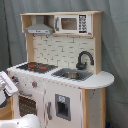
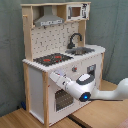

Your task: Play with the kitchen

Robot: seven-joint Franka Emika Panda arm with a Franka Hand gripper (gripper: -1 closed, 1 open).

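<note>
Whether the fingers (image 2: 53,76) are spread or pressed together cannot be told; in the second exterior view they sit right at the front panel of the kitchen (image 2: 60,65), just below the hob (image 2: 52,59) and above the windowed oven door (image 2: 61,99). Behind them the white arm (image 2: 100,92) runs off to the second exterior view's right, a blue light glowing on its joint. In the first exterior view only part of the arm shows at the left edge, against the kitchen's front. The kitchen stands upright on a wooden surface (image 2: 30,120) before a grey curtain (image 2: 112,30). On its counter (image 1: 97,80) sit the red-ringed hob, the sink (image 1: 72,75) and the black faucet (image 1: 84,59). Above are the tile-patterned back, a grey hood (image 1: 40,29) and a microwave (image 1: 70,23).
</note>
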